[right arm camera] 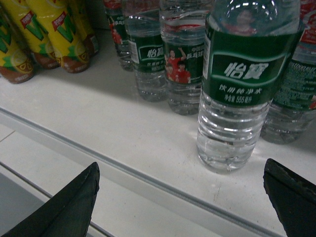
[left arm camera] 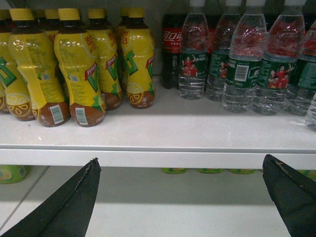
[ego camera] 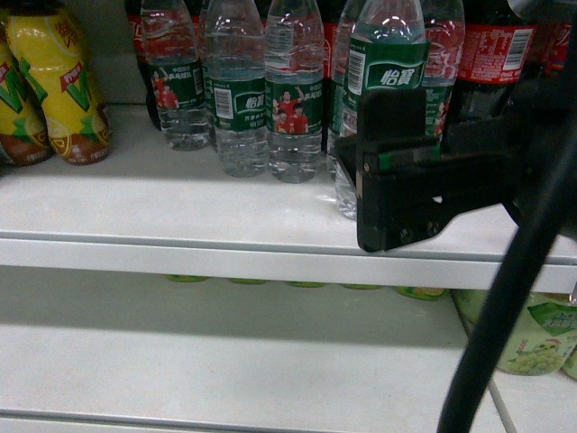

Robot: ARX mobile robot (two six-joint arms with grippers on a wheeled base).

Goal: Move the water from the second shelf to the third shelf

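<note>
The right tool hung open before the front water bottle; it needed squaring onto the green label before closing, clear of neighbouring bottles.

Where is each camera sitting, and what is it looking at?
Head: on the robot, facing the shelf slightly downward; the right arm's gripper shows in front of the nearest water bottle.
Left wrist: on the left arm, facing yellow juice bottles and water; its two open fingers show at the bottom.
Right wrist: on the right arm, close to that water bottle; open fingers below.
Shared: all three see the same shelf with the green-labelled water.
</note>
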